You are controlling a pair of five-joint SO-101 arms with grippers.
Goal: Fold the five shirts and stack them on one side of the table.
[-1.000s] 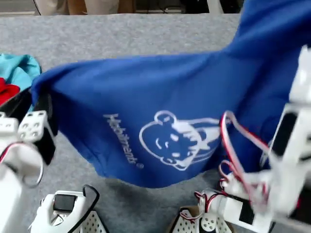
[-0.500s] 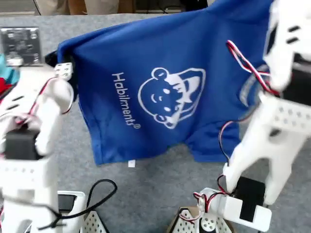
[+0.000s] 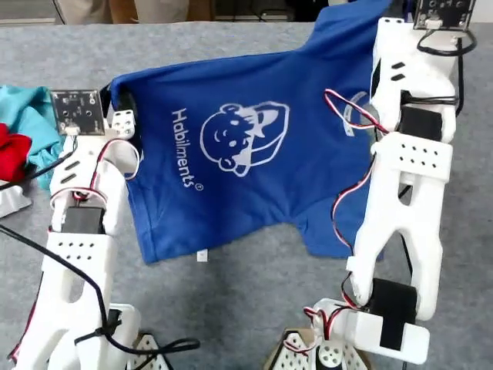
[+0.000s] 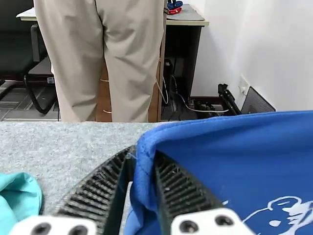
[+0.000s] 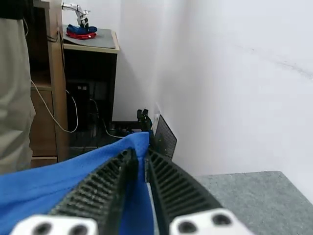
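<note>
Grey fuzzy table (image 3: 231,297), limp blue shirt (image 3: 254,193)

L arm (image 3: 77,262) & R arm (image 3: 408,177): white plastic, black servos (image 3: 420,123), red/white wires (image 3: 350,108); ribbed black pincer fingers (image 4: 178,188).

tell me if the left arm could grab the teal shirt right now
Probably not yet: the left gripper is clamped on the blue shirt. The teal shirt lies close by, unobstructed, but it must let go first.

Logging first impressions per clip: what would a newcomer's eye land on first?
The blue shirt, white print up, stretched over the table between the left gripper and right gripper, each shut on its far edge. Near the left gripper lie a teal cloth and red cloth.
</note>
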